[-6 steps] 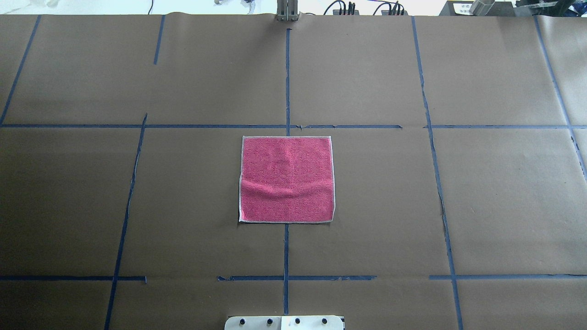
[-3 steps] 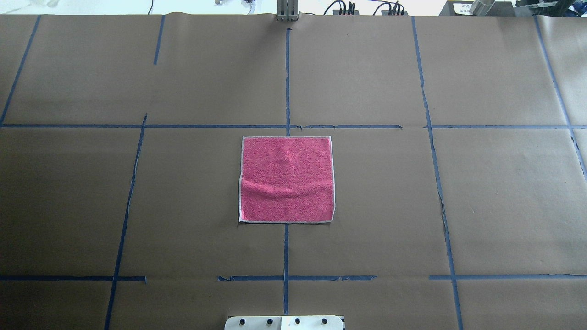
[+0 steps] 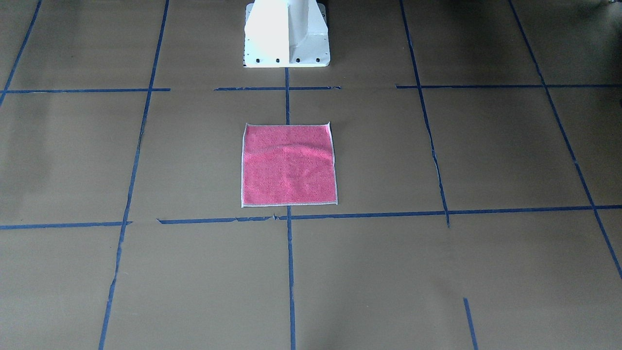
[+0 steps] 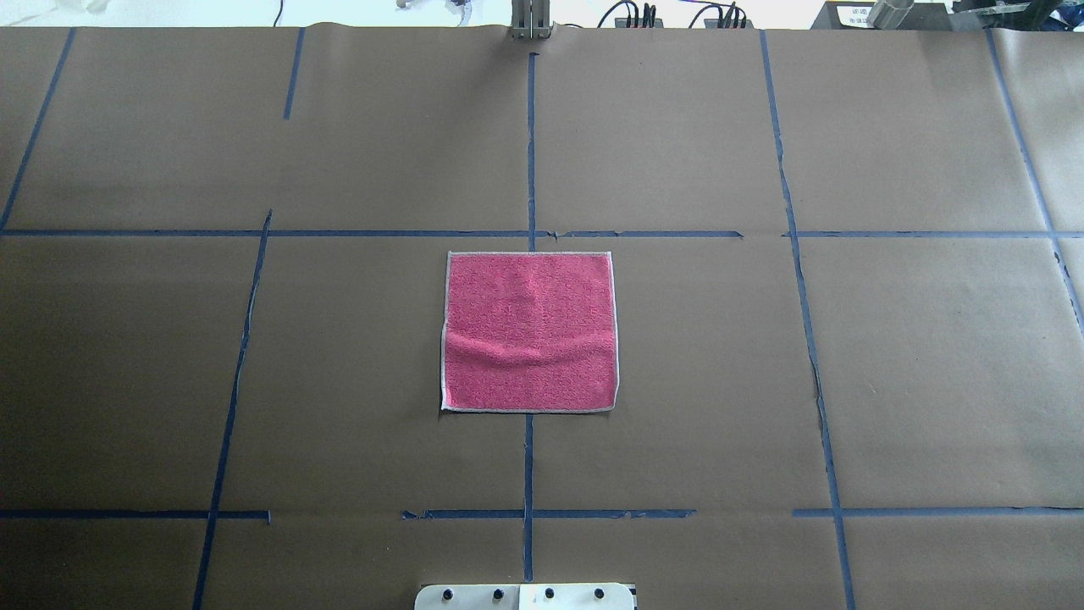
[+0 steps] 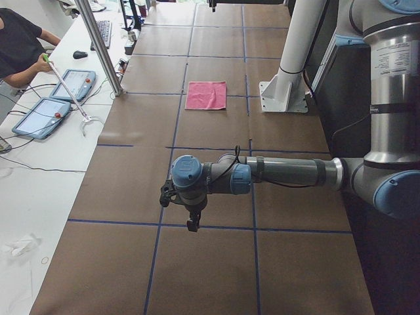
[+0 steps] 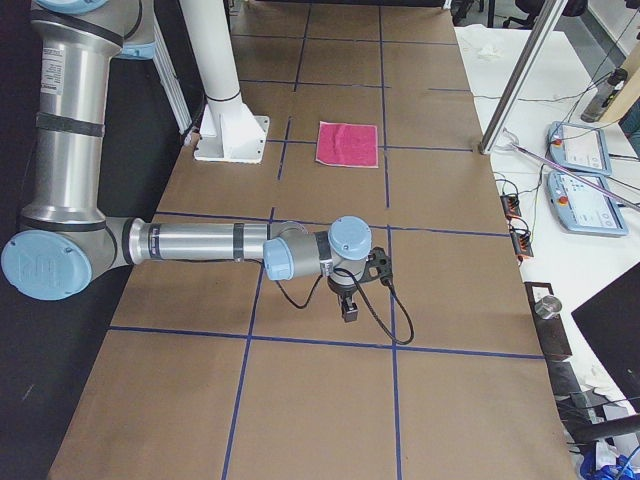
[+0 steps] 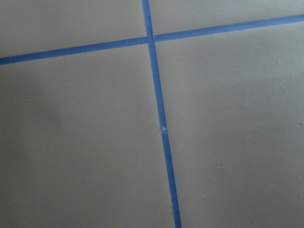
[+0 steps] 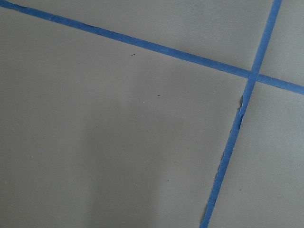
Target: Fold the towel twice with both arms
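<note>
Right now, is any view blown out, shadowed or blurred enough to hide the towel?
Overhead exterior: the towel is sharp and evenly lit; only the top strip is blown out. Exterior front-facing: the white pedestal is overexposed, the towel clear. Both wrist views: sharp blue tape, soft shadow, no towel.

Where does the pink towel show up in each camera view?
Front-facing: towel at centre, below the white pedestal base.
Overhead: towel at centre, above the base.
Exterior left: towel upper middle, left of the base.
Exterior right: towel upper middle, right of the base.
Left wrist: not in it.
Right wrist: not in it.
Shared landmark: the base.
</note>
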